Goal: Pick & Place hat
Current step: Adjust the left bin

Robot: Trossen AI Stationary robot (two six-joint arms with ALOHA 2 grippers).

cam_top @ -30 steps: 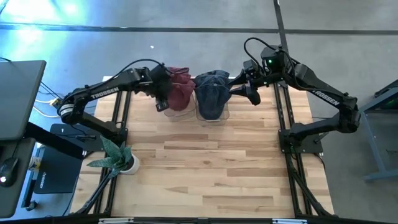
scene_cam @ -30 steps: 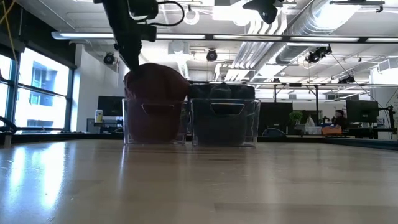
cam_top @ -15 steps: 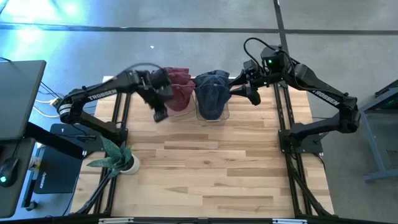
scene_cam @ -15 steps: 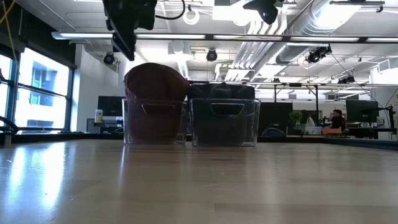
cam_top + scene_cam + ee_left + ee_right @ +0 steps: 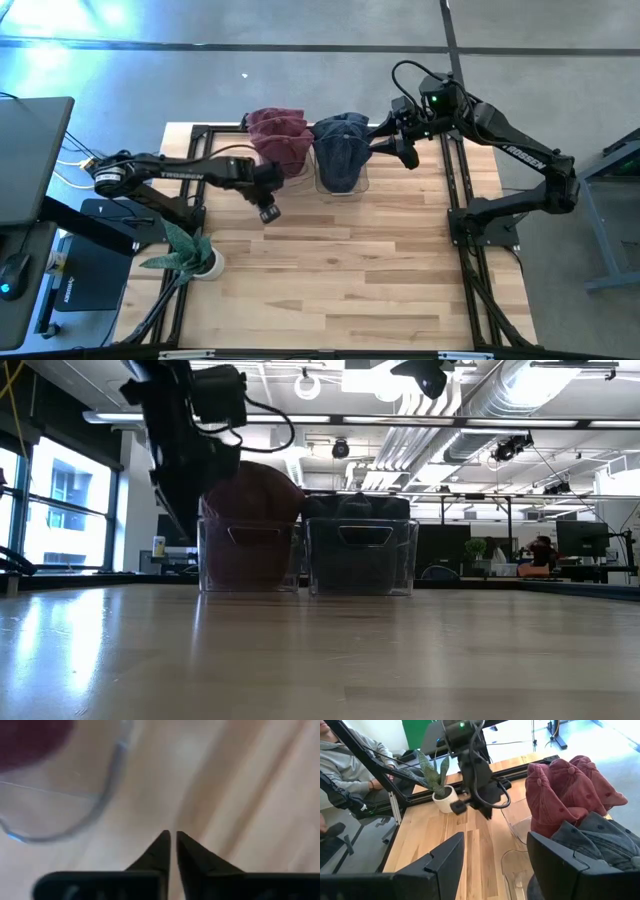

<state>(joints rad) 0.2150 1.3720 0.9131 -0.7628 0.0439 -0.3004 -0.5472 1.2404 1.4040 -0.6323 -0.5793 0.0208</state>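
Observation:
Red hats [image 5: 278, 140] sit stacked in a clear bin [image 5: 248, 555] at the table's far side. Dark blue-grey hats [image 5: 340, 150] fill a second clear bin [image 5: 362, 555] just to its right. My left gripper [image 5: 268, 212] is low over the bare wood in front of the red hats' bin. It points steeply down, and its fingers [image 5: 161, 851] are shut with nothing between them. My right gripper [image 5: 408, 155] hovers open at the right of the blue-grey hats [image 5: 600, 845], holding nothing. The red hats [image 5: 570, 790] also show in the right wrist view.
A potted plant [image 5: 190, 255] stands at the table's left edge. The near half of the wooden table [image 5: 340, 290] is bare. A laptop [image 5: 30, 160] sits off the table at the left. A seated person [image 5: 350, 755] shows beyond the table's left side.
My left gripper has left the red hats' bin. It has swung toward the table's near edge and sunk close to the wood in front of that bin, tipping steeper. The hats and bins have stayed where they were.

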